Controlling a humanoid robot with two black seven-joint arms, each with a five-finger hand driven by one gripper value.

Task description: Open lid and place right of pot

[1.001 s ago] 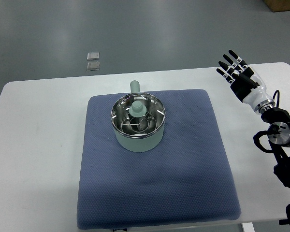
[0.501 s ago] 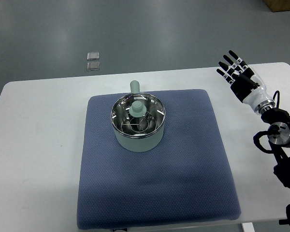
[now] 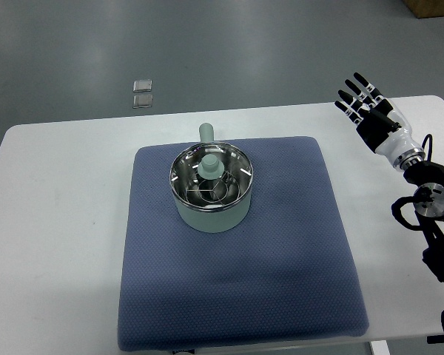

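The lid (image 3: 210,174) sits on the pot (image 3: 211,188) at the back of the blue mat (image 3: 296,244), and the right hand (image 3: 372,115) is far off with fingers spread, holding nothing, so I think it must reach the knob first.

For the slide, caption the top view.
Lidded pot sits on a blue mat; the right hand hovers open over the table's far right.

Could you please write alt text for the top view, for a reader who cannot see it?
A pale green pot with its glass lid on sits on a blue quilted mat on a white table. The robot's right hand hovers open at the far right.
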